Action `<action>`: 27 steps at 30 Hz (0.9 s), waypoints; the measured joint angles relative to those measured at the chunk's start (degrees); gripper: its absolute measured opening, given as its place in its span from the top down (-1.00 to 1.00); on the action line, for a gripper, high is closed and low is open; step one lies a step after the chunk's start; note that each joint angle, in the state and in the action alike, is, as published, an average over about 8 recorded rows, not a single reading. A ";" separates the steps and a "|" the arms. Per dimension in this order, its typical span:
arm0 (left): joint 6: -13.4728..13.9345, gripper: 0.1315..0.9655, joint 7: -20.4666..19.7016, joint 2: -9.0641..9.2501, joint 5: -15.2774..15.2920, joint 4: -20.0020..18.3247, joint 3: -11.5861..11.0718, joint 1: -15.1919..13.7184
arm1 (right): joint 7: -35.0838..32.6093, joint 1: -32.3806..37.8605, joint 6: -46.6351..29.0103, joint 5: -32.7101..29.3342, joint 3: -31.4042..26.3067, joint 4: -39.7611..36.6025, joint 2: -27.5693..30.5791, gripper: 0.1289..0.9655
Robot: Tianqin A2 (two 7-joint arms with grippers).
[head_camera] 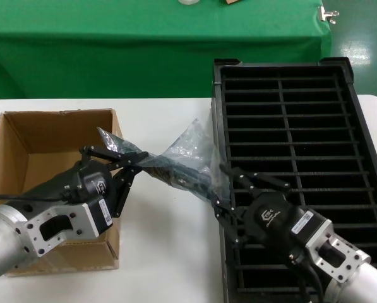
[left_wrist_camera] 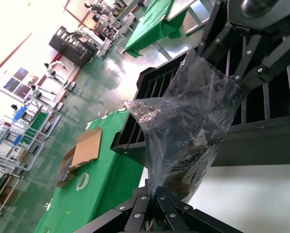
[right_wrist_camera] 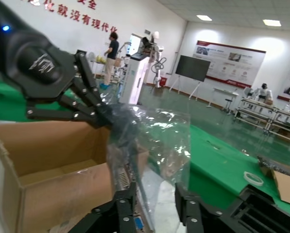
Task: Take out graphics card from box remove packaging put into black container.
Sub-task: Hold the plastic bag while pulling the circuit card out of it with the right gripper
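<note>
My left pincer (head_camera: 139, 159) is closed on one end of the packaging (head_camera: 187, 153), just beside the right wall of the box (head_camera: 49, 148). In the left wrist view the two fingers meet on the crinkly plastic (left_wrist_camera: 183, 126) at its lower corner. My right pincer (head_camera: 223, 184) is at the other end of the bag, over the left edge of the black container (head_camera: 289, 158). Its fingers stand on both sides of the plastic, but I cannot tell if they press it or are a little apart. The packaging hangs in the air between my two pincers, above the white bench (head_camera: 169, 252), stretched from the box toward the container. The graphics card (head_camera: 179, 173) is inside the bag as a dark shape. In the right wrist view I see its edge with a blue port (right_wrist_camera: 137, 222) low between my right fingers. A green cloth (head_camera: 112, 57) covers the table behind the bench
</note>
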 joint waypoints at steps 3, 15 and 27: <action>0.00 0.98 0.00 0.00 0.00 0.00 0.00 0.00 | -0.72 0.04 -0.55 -0.23 -0.38 -0.40 -0.22 0.44; 0.00 0.98 0.00 0.00 0.00 0.00 0.00 0.00 | -4.36 2.24 -4.18 0.80 -1.31 -4.04 -1.63 0.87; 0.00 0.98 -0.01 0.00 0.00 0.00 0.00 0.00 | -5.38 5.23 -7.66 1.30 -2.11 -6.45 -1.92 0.97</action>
